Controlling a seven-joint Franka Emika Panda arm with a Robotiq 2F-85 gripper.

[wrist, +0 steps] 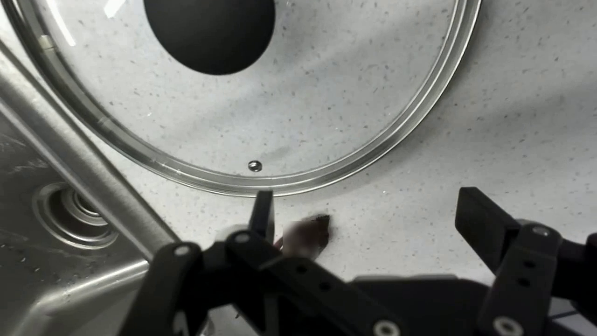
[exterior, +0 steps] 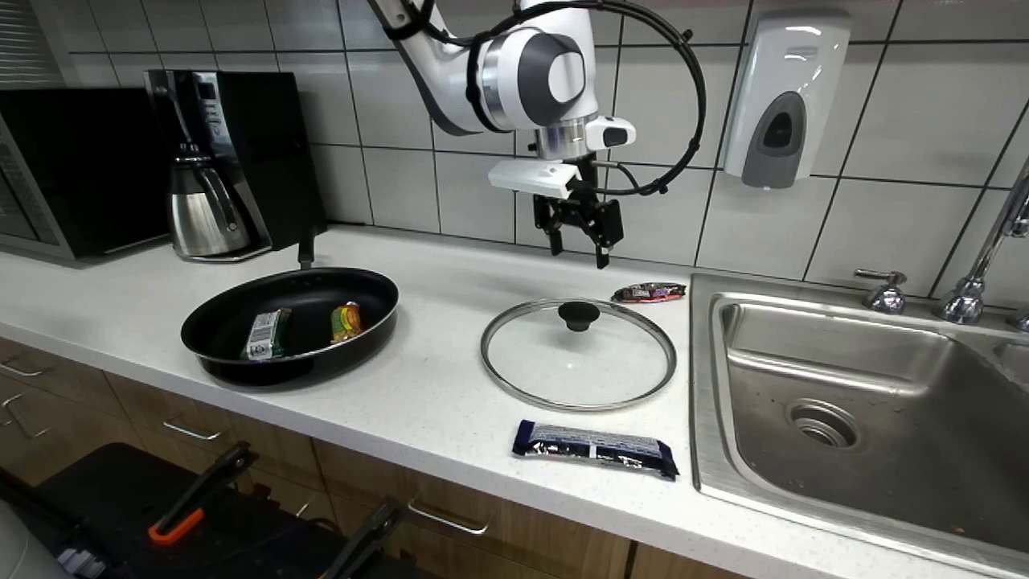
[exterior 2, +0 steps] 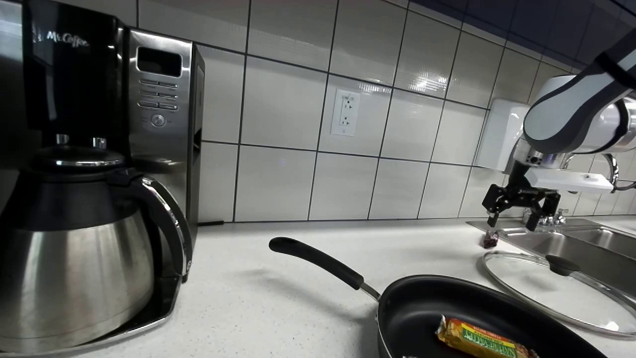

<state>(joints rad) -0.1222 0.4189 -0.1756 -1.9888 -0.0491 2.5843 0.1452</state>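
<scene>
Hovering my gripper (exterior: 579,252), 2 jaws spread, nothing held. I judge the dark packet (exterior: 649,293) light, crinkly, slippery; best gripped across its middle.

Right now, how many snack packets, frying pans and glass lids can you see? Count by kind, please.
Snack packets: 4 (green-and-white packet, yellow packet, navy packet, dark packet)
Frying pan: 1
Glass lid: 1
Total: 6

Along the back edge of the worktop (exterior: 438,326), pale tiled wall (exterior: 395,189) with dark joints (exterior 2: 278,147) and reflected light (exterior 2: 431,82); below the front edge, wooden drawers (exterior: 563,547).
</scene>
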